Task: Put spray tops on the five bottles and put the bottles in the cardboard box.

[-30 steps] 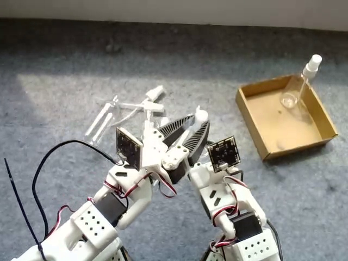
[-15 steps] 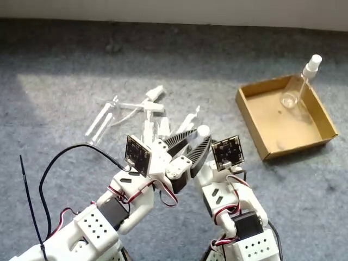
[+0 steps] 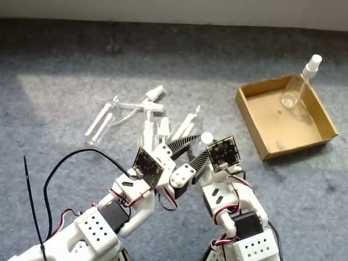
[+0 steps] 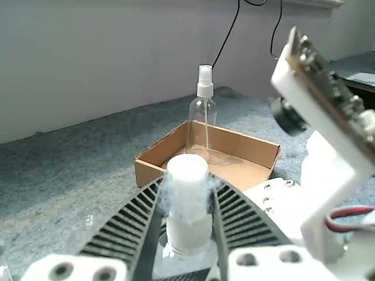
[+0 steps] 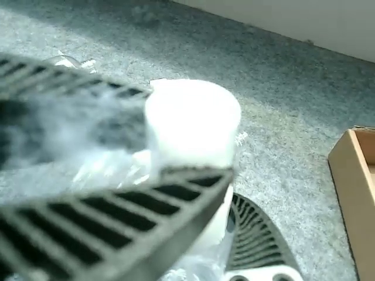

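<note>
My left gripper (image 4: 187,202) is shut on a white spray top (image 4: 187,175), one ribbed finger on each side of it. In the high view this top (image 3: 206,138) sits between the two arms, with the left gripper (image 3: 201,145) around it. A clear bottle (image 5: 202,257) hangs under the top, and my right gripper (image 3: 207,159) is shut on that bottle, with one ribbed finger (image 5: 258,234) beside it. The cardboard box (image 3: 250,117) lies at the right and holds one bottle (image 3: 296,93) fitted with a spray top (image 3: 313,62).
Loose clear bottles (image 3: 100,122) (image 3: 184,125) and spray tops with thin tubes (image 3: 154,92) lie on the grey carpet beyond the arms. A black cable (image 3: 70,157) loops at the left arm. A wall runs along the far edge.
The left gripper has drawn back toward the arms' bases with the spray top. More of the loose bottles behind it has come into view.
</note>
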`<action>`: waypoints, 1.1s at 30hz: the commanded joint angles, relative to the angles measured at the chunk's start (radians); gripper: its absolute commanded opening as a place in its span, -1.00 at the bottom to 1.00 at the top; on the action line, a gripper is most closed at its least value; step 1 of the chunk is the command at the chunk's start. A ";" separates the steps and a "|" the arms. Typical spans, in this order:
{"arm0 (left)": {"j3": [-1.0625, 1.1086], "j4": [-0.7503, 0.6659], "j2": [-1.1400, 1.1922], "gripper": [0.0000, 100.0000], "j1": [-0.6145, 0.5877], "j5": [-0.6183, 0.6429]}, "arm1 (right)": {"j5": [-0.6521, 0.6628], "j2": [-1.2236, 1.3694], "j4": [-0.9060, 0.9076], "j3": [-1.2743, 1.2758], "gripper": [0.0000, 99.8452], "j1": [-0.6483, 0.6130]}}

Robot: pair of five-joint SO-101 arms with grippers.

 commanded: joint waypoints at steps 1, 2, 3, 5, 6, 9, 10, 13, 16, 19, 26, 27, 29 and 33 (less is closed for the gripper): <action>-0.005 0.008 -0.008 -0.98 0.019 -0.015 | 0.005 -0.018 -0.036 -0.021 -0.96 0.005; -0.008 0.008 -0.008 -0.98 0.013 -0.017 | 0.005 -0.018 -0.036 -0.022 -0.96 0.005; -0.012 0.008 -0.008 -0.96 0.002 -0.028 | 0.005 -0.018 -0.036 -0.022 -0.96 0.005; -0.012 0.008 -0.008 -0.86 -0.015 -0.057 | 0.005 -0.018 -0.036 -0.021 -0.96 0.005; -0.010 0.008 -0.008 -0.79 -0.022 -0.061 | 0.005 -0.018 -0.036 -0.021 -0.96 0.005; -0.010 0.008 -0.008 -0.67 -0.031 -0.041 | 0.005 -0.018 -0.036 -0.021 -0.96 0.005; -0.012 0.008 -0.008 -0.66 -0.038 -0.038 | 0.005 -0.018 -0.036 -0.021 -0.96 0.005; -0.013 0.009 -0.010 -0.69 -0.058 -0.041 | 0.005 -0.018 -0.036 -0.022 -0.96 0.005; -0.012 0.012 -0.010 -0.69 -0.064 -0.040 | 0.005 -0.018 -0.036 -0.022 -0.96 0.005; -0.013 0.012 -0.010 -0.69 -0.054 -0.040 | 0.005 -0.018 -0.036 -0.022 -0.96 0.007; -0.054 0.015 -0.025 -0.69 -0.058 -0.038 | 0.005 -0.013 -0.038 -0.024 -0.96 0.010; -0.056 0.020 -0.044 -0.69 -0.056 -0.038 | 0.005 -0.012 -0.038 -0.024 -0.96 0.012; -0.073 0.087 -0.101 -0.69 -0.054 -0.038 | 0.006 -0.012 -0.047 -0.024 -0.96 0.012; -0.151 0.399 -0.255 -0.69 -0.054 -0.038 | 0.005 -0.012 -0.077 -0.022 -0.96 0.012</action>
